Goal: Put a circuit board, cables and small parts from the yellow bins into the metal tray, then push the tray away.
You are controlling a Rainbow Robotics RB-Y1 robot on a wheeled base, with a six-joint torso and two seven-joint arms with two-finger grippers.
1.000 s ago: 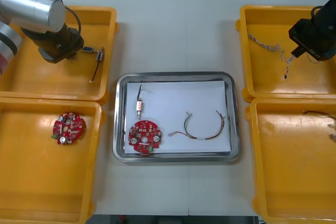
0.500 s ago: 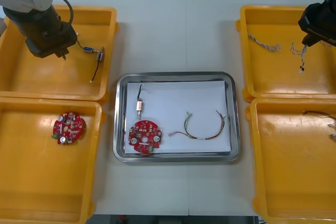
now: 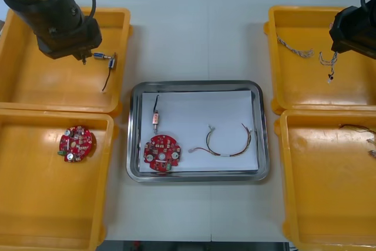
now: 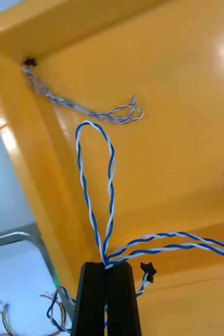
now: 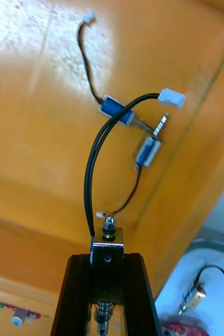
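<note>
Left pincer (image 5: 107,257): clamped narrowly on a small silver metal part (image 5: 107,242) with a black lead. Over the last second it has swung and lifted above the far-left yellow plastic bin (image 3: 53,89).
Below its fingertips: two more small parts with leads (image 5: 117,110) lie just beside each other on the bin floor.
Right pincer (image 4: 105,265): pinched tight on the twisted blue and white cable (image 4: 96,173). The cable dangled lower a second ago; its loops now hang free beneath the fingers, over the far-right yellow bin (image 3: 299,89).
Beyond its fingers: a second twisted cable (image 4: 85,107) lies on the bin floor, apart from the held one.
Between both pincers, nearer the robot: the shiny metal tray with a white inside (image 3: 194,84), holding a round red circuit board (image 3: 160,155), a small part on a lead (image 3: 155,117) and a thin looped cable (image 3: 228,145).
Meaning: both picks look secured. Each load likely needs carrying inward to the tray, and the push has not yet been made.
</note>
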